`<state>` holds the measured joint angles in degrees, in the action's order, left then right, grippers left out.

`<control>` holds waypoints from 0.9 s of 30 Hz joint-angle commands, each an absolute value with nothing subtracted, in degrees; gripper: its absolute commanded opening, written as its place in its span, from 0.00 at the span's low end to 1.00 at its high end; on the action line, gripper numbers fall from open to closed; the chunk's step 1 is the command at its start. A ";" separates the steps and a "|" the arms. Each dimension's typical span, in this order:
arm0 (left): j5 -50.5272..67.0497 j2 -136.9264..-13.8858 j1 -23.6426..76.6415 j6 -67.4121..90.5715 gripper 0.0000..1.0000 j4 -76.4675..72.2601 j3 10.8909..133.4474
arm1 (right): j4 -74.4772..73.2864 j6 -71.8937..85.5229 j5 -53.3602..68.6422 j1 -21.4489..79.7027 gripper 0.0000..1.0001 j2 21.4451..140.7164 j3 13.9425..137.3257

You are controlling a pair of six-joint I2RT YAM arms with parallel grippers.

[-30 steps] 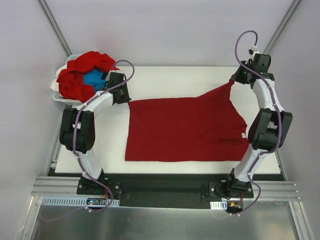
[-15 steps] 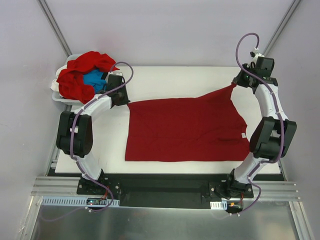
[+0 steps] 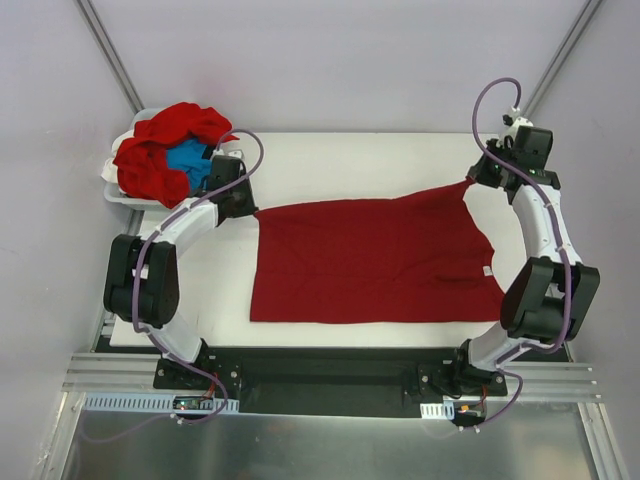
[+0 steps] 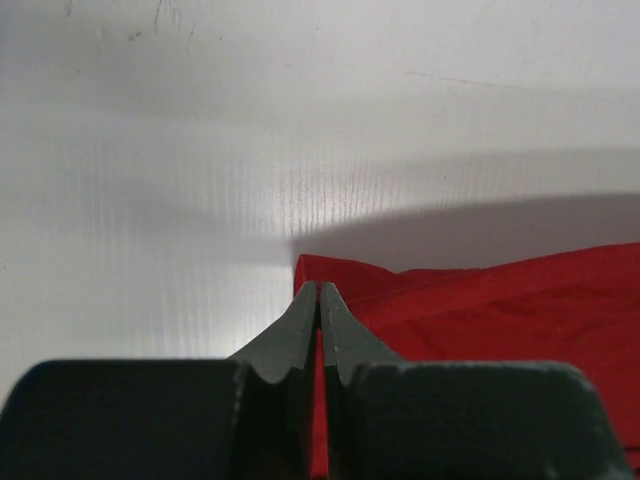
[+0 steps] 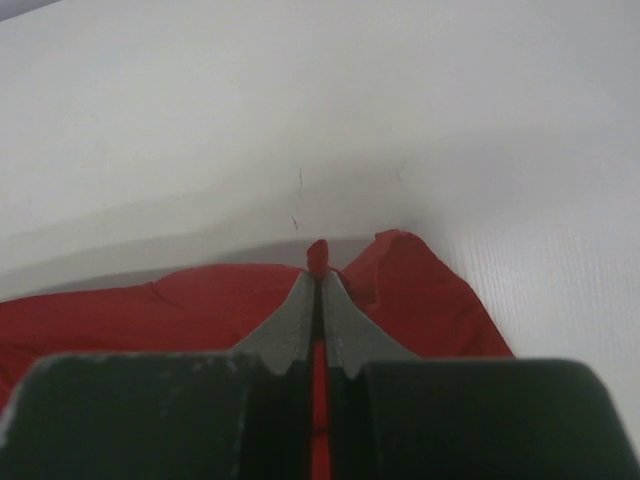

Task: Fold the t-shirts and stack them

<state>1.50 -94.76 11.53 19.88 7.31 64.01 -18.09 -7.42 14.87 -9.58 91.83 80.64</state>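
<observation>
**A:** What fills the bottom of the frame?

**B:** The right gripper (image 5: 318, 288), dark grey, its two fingers (image 5: 288, 325) pressed together on a thin fold of a deep-red t-shirt (image 5: 190, 305). A small tip of cloth pokes up just past the fingertips.

**A:** And around the gripper?

**B:** Red cloth spreads flat to the left of the gripper and bunches in a raised fold to its right. Beyond the gripper lies a white table (image 5: 460, 110), with two faint dark marks (image 5: 299, 180) on it.
</observation>
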 commanded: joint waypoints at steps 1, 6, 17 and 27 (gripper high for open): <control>3.08 -90.80 11.16 19.42 0.00 4.40 60.92 | -16.79 -9.49 12.83 -10.63 0.01 85.35 77.79; 2.81 -87.63 11.16 19.77 0.00 3.25 57.75 | -17.14 -9.23 11.69 -11.42 0.01 81.05 74.19; 3.16 -82.36 11.51 20.04 0.00 2.46 50.54 | -18.28 -8.87 7.56 -11.78 0.01 73.92 65.83; 2.11 -80.07 14.06 20.30 0.00 2.37 46.67 | -23.46 -7.82 0.89 -13.27 0.01 68.39 60.39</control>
